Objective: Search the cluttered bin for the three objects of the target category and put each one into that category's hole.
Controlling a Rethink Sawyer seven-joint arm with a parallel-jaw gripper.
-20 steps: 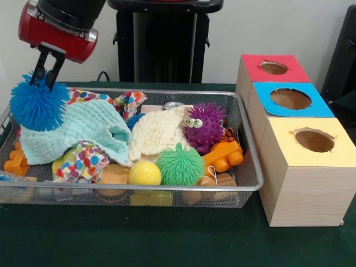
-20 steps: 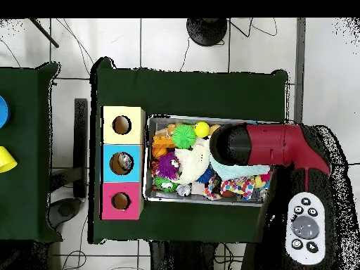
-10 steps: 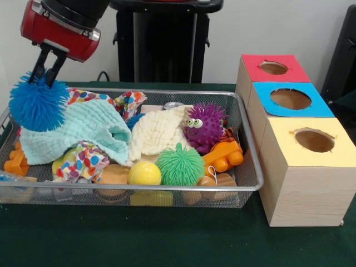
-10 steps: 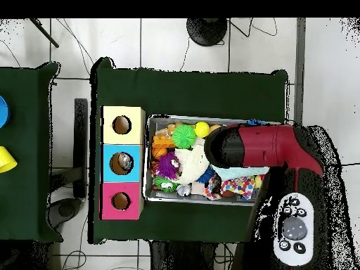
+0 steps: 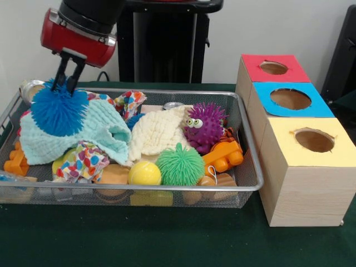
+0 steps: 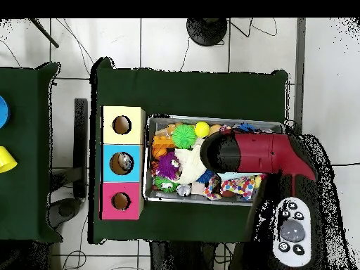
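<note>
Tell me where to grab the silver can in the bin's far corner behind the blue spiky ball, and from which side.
Grip the can across its round side wall, coming down from above. It seems to lie tipped with one end toward the camera, close against the bin's corner mesh, which likely blocks a sideways approach. The gripper is shut on the blue spiky ball and must release it first.

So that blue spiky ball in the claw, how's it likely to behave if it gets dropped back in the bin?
The blue spiky ball hangs from the claw by its spikes alone, so it is probably light and soft. Its spikes look floppy and could slip free. Dropped on the mint cloth in the bin, it should settle rather than roll far.
</note>
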